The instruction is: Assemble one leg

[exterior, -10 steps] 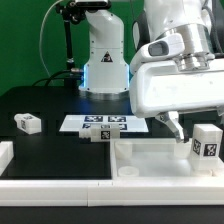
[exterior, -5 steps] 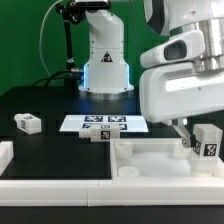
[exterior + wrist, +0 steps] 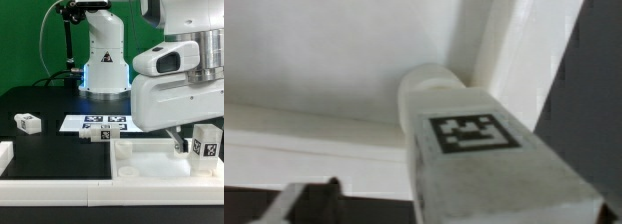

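A white leg (image 3: 207, 142) with a square tag stands upright in the near corner of the large white rimmed piece (image 3: 150, 160), at the exterior view's right. My gripper (image 3: 194, 150) is low over it. One dark finger (image 3: 180, 146) hangs just beside the leg with a small gap; the other finger is hidden. In the wrist view the leg (image 3: 473, 140) takes up the lower middle and right of the frame and one finger (image 3: 313, 200) stands apart from it. The jaws look open and hold nothing.
A second leg (image 3: 28, 123) lies on the black table at the exterior view's left. A third leg (image 3: 103, 137) sits at the front edge of the marker board (image 3: 100, 123). The robot base (image 3: 105, 60) stands behind. A white part (image 3: 5, 155) shows at the left edge.
My gripper has come down toward the upright leg, its finger now lower beside it. The leg and the other parts have not moved.
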`<state>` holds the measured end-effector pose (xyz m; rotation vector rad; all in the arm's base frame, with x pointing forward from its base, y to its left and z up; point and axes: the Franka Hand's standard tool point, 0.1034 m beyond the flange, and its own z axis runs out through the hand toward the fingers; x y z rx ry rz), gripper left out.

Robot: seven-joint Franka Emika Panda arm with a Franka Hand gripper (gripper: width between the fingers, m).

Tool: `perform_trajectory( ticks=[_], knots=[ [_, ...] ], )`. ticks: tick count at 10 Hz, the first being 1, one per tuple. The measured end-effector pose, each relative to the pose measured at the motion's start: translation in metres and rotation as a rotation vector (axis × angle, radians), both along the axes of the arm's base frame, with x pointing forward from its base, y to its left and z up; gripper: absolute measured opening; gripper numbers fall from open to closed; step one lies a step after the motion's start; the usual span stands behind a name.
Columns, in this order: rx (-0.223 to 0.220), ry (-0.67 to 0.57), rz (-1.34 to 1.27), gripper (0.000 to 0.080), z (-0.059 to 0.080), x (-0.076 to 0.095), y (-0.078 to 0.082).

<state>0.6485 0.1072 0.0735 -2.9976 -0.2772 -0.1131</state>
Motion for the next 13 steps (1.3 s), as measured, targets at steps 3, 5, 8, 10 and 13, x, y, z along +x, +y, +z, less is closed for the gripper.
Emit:
perform_trajectory(
  ticks=[3, 5, 8, 10, 13],
  knots=[
    [0.012, 0.023, -0.163, 0.0284, 0.000, 0.000, 0.000],
    [0.021, 0.041, -0.301, 0.0284, 0.000, 0.000, -0.002],
    [0.046, 0.083, -0.718, 0.0284, -0.002, 0.001, -0.006],
    [0.077, 0.131, -1.006, 0.0284, -0.002, -0.001, -0.009],
    [0.112, 0.152, -1.210, 0.0285, -0.003, -0.004, -0.011]
  ],
)
